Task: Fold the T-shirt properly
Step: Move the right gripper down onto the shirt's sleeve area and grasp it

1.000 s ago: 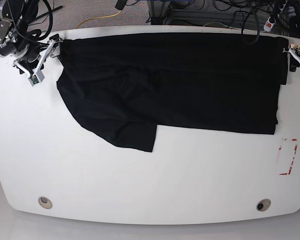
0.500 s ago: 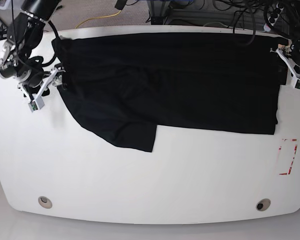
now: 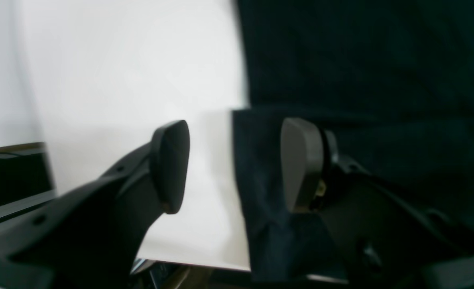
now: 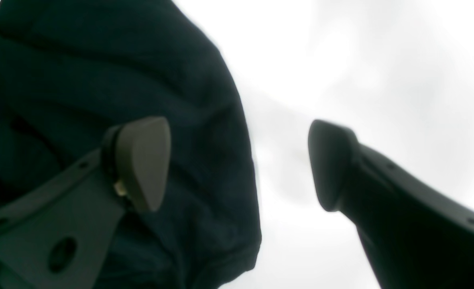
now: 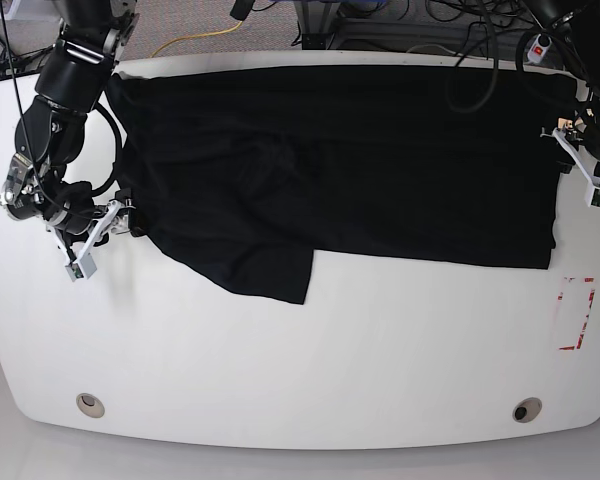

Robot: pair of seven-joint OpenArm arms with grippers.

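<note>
The black T-shirt (image 5: 360,160) lies spread over the far half of the white table (image 5: 280,360), with a folded flap (image 5: 265,270) reaching toward the front at left. My right gripper (image 5: 105,240) sits at the shirt's left edge. In the right wrist view it (image 4: 237,164) is open, one finger (image 4: 140,160) over the T-shirt (image 4: 100,80), the other over bare table. My left gripper (image 5: 580,172) is at the shirt's right edge. It (image 3: 237,164) is open too, straddling the hem (image 3: 257,180) of the T-shirt (image 3: 381,80).
A red tape rectangle (image 5: 577,313) marks the table at front right. Two round grommets (image 5: 90,404) (image 5: 526,410) sit near the front edge. Cables and a power strip (image 5: 540,42) lie behind the table's far edge.
Both grippers have slid toward the front along the shirt's side edges, the right one from the far left corner down to the flap's side. The shirt has not visibly shifted.
</note>
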